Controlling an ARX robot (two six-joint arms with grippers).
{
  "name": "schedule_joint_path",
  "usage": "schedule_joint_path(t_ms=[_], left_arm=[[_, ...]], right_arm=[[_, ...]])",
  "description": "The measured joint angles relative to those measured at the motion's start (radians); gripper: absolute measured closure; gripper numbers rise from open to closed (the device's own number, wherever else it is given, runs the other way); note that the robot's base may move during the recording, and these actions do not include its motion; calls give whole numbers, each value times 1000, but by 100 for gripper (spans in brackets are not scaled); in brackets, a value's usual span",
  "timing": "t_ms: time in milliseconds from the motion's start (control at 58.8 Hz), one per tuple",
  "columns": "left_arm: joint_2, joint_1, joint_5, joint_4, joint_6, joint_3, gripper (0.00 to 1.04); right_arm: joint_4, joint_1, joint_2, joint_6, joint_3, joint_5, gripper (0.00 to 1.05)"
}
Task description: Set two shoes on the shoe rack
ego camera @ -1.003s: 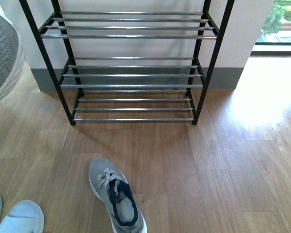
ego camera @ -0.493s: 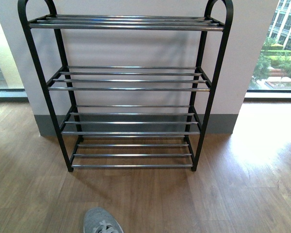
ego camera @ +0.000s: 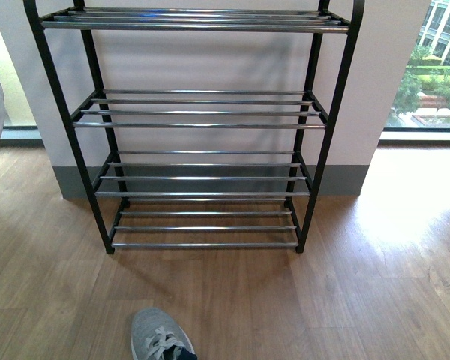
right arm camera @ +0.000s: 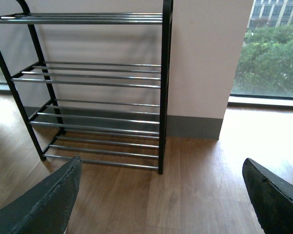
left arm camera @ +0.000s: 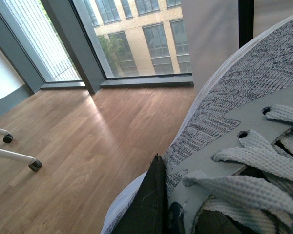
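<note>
Faces the shoe rack (ego camera: 202, 125) head-on in the front view: black frame, four tiers of chrome bars, backed against a white wall (ego camera: 202, 60) with grey skirting. Shows one grey sneaker (ego camera: 156, 337) lying on the wooden floor (ego camera: 360, 300) in front of the rack, nearer its left post, toe toward the bars, well apart from the bottom tier, heel cut off by the picture's edge.

Holds a second sneaker (left arm camera: 244, 97) up off the floor in the left gripper (left arm camera: 161, 209), out to the left of the rack; in the front view only a grey-and-white sliver, level with the rack's second tier from the top. Pinches it: one dark finger (left arm camera: 149, 204) pressed flat against the knit side beside the laces, the other finger hidden. Beyond that shoe, away from the rack: more floor, a window (left arm camera: 136, 34) and white caster legs (left arm camera: 14, 156).

Points the right gripper (right arm camera: 158, 204) at the rack's right-hand end from in front, well apart from it, both dark fingers (right arm camera: 44, 204) spread wide with only floor between them.
</note>
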Motion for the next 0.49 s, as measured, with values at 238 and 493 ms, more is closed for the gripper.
schedule_joint_path(t_ms=[238, 493], left_arm=[[0, 0, 0, 0, 0, 0, 103], [0, 0, 0, 0, 0, 0, 103]], right_arm=[[0, 0, 0, 0, 0, 0, 9], [0, 0, 0, 0, 0, 0, 9]])
